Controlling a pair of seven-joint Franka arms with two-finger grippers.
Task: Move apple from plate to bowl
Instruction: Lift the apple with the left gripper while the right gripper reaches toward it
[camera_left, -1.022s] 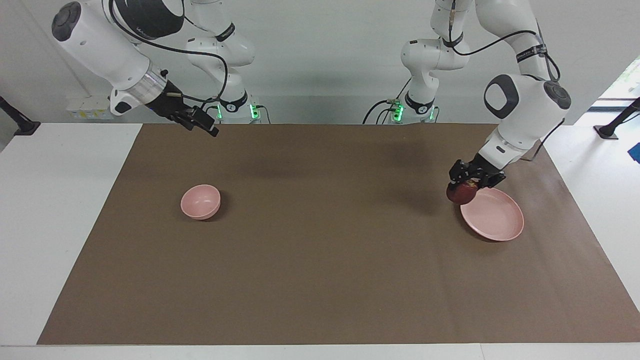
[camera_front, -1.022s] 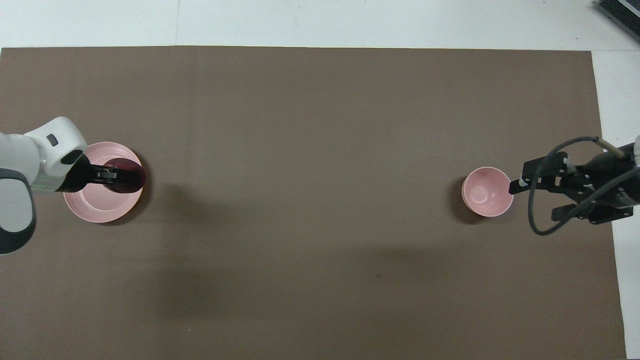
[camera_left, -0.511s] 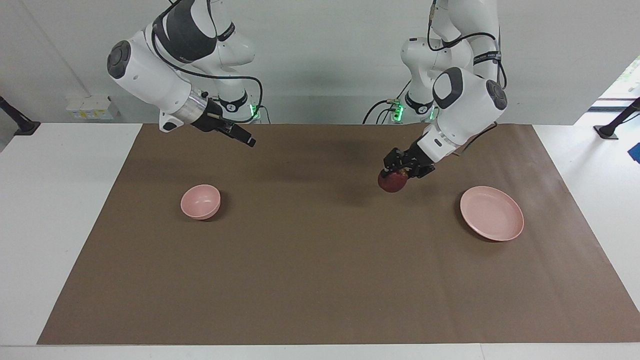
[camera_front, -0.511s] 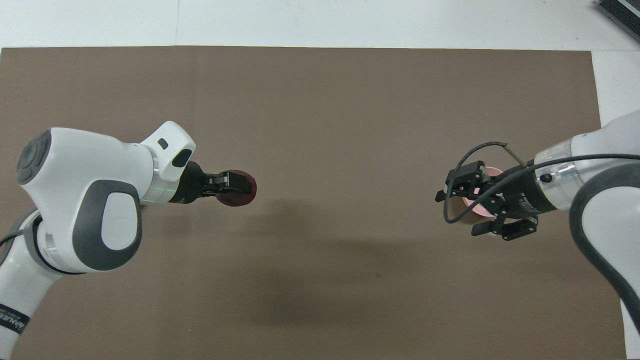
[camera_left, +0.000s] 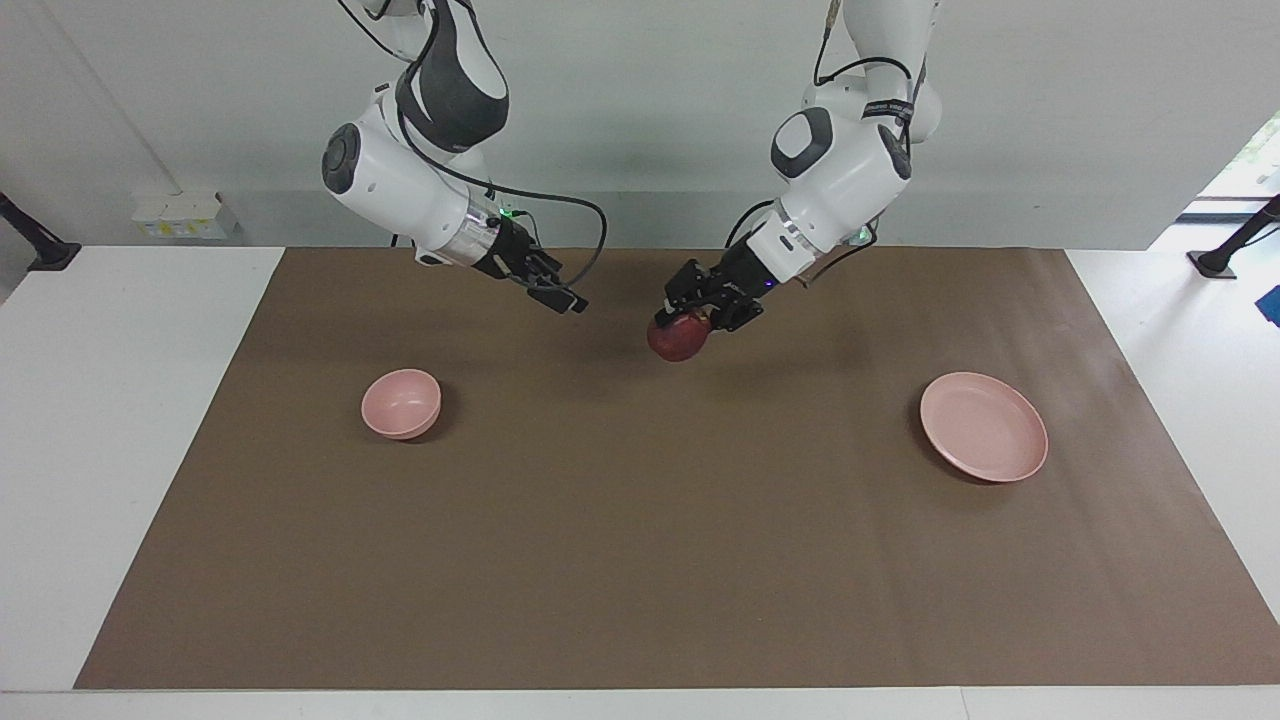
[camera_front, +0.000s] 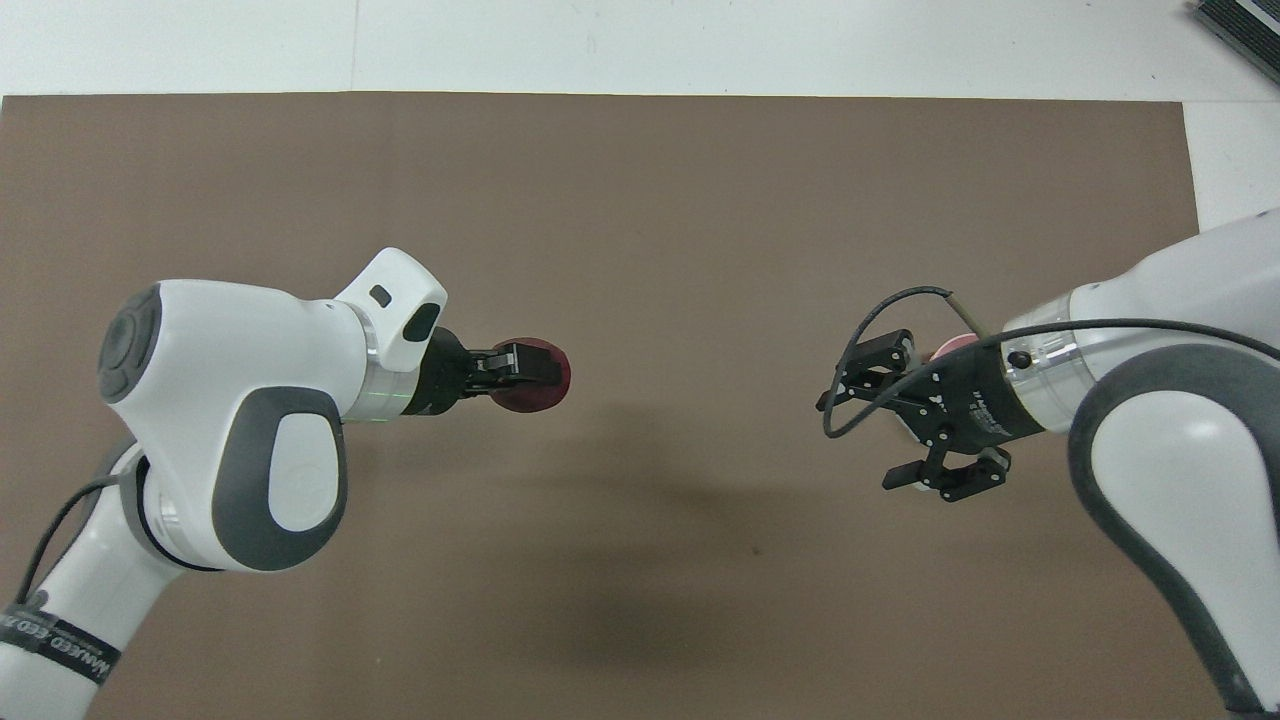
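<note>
My left gripper (camera_left: 692, 318) is shut on the dark red apple (camera_left: 678, 338) and holds it in the air over the middle of the brown mat; both also show in the overhead view, gripper (camera_front: 518, 366) and apple (camera_front: 540, 378). The pale pink plate (camera_left: 984, 440) sits bare toward the left arm's end; the left arm hides it in the overhead view. The small pink bowl (camera_left: 401, 403) stands toward the right arm's end. My right gripper (camera_left: 560, 298) is open and empty in the air, facing the apple; in the overhead view it (camera_front: 860, 435) covers most of the bowl (camera_front: 952, 345).
The brown mat (camera_left: 640, 560) covers most of the white table (camera_left: 110, 420). Nothing else lies on it.
My left gripper has lifted the apple off the plate and carried it over the mat's middle. My right gripper has swung in from the table's end toward the middle.
</note>
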